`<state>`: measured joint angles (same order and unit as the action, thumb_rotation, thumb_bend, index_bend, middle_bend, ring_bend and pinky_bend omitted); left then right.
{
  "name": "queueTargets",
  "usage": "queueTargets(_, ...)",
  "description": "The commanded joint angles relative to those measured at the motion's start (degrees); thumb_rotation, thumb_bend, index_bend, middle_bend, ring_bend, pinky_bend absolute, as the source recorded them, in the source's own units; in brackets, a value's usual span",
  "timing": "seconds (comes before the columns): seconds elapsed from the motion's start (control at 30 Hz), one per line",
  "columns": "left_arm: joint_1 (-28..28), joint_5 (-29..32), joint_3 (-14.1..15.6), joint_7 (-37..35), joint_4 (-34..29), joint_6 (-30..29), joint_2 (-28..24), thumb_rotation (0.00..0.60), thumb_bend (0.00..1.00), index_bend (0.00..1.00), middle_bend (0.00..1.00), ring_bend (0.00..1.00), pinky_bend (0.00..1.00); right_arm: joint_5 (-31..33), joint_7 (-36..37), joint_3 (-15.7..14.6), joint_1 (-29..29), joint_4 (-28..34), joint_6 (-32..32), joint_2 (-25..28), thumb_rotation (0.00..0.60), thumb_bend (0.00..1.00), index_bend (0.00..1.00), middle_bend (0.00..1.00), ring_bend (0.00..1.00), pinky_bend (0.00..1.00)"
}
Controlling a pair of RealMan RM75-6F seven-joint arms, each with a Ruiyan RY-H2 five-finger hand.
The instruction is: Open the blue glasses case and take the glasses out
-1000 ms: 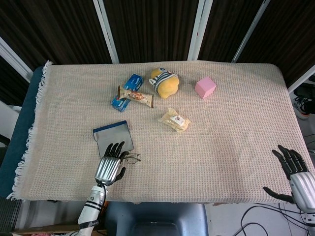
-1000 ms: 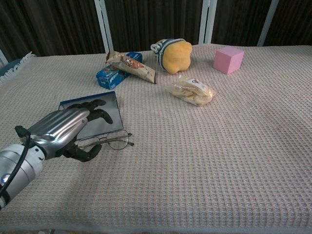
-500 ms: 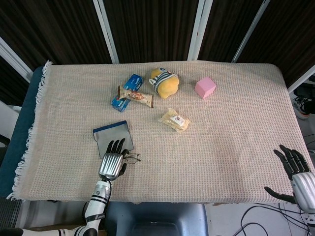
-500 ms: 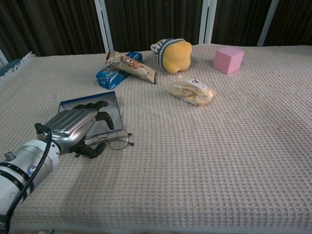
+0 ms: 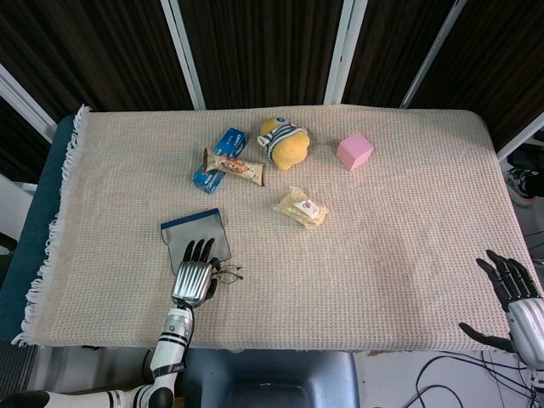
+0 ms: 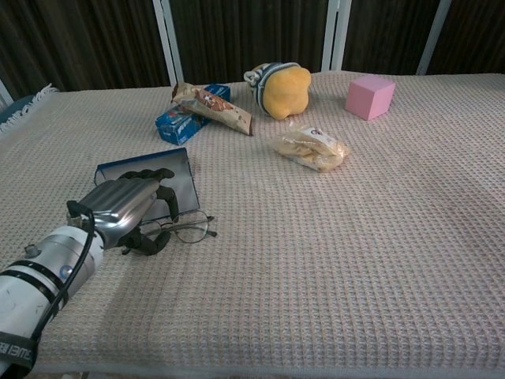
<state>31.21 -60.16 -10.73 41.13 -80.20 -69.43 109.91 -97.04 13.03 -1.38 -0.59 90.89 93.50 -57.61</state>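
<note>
Left hand (image 6: 126,207), fingers curled, rests over the glasses (image 6: 183,229), though whether it actually grips them is unclear. The glasses lie just near of the open blue glasses case (image 6: 180,170), long axis left–right. Right hand (image 5: 512,297), fingers spread, holds nothing at the counter's (image 5: 399,229) near-right edge.

A coarse, matt waffle-weave cloth (image 5: 399,195) with a fringed left edge covers the desk. The left hand (image 6: 126,204) has a glossy silver metal back and matt black fingers (image 6: 150,172). The blue glasses case (image 6: 183,170) looks smooth, with a dull grey lining. The glasses (image 6: 185,228) are thin wire. The snack bar (image 6: 211,107) wrapper and clear snack bag (image 6: 310,149) shine like plastic film; the pink cube (image 6: 369,96) is matt.
</note>
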Motion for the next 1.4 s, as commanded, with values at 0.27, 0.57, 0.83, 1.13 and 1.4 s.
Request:
queueTargets(0.27, 0.63, 0.59, -0.3, -0.13, 1.25, 0.23, 0.57, 0.6, 0.41, 0.52, 0.07, 0.0, 0.04, 0.12, 0.33, 0.04, -0.07, -0.1, 0.13, 0.11, 0.6, 0.18, 0.0, 0.0, 0.0, 0.04)
queueTargets(0.57, 0.86, 0.27, -0.07, -0.72, 2.02, 0.1, 0.58, 0.6, 0.46, 0.58, 0.1, 0.0, 0.04, 0.16, 0.4, 0.07, -0.07, -0.17, 0.11, 0.12, 0.6, 0.18, 0.0, 0.0, 0.0, 0.04)
queueTargets(0.83, 0.76, -2.62, 0.43, -3.16, 1.06, -1.17, 0.1, 0.6, 0.5, 0.64, 0.13, 0.01, 0.05, -0.05, 0.59, 0.02, -0.13, -0.23, 0.3, 0.12, 0.6, 0.18, 0.0, 0.0, 0.0, 0.04)
queueTargets(1.13, 0.91, -5.29, 1.09, -3.68, -2.89, -2.27, -0.39, 0.6, 0.5, 0.64, 0.14, 0.01, 0.05, -0.16, 1.11, 0.02, -0.21, -0.4, 0.62, 0.21, 0.6, 0.18, 0.0, 0.0, 0.0, 0.04)
queueTargets(1.4, 1.36, -10.57, 3.9, -1.89, -9.29, -3.78, 2.03, 0.6, 0.5, 0.64, 0.14, 0.01, 0.05, -0.73, 1.41, -0.21, -0.3, -0.71, 0.91, 0.22, 0.6, 0.18, 0.0, 0.0, 0.0, 0.04)
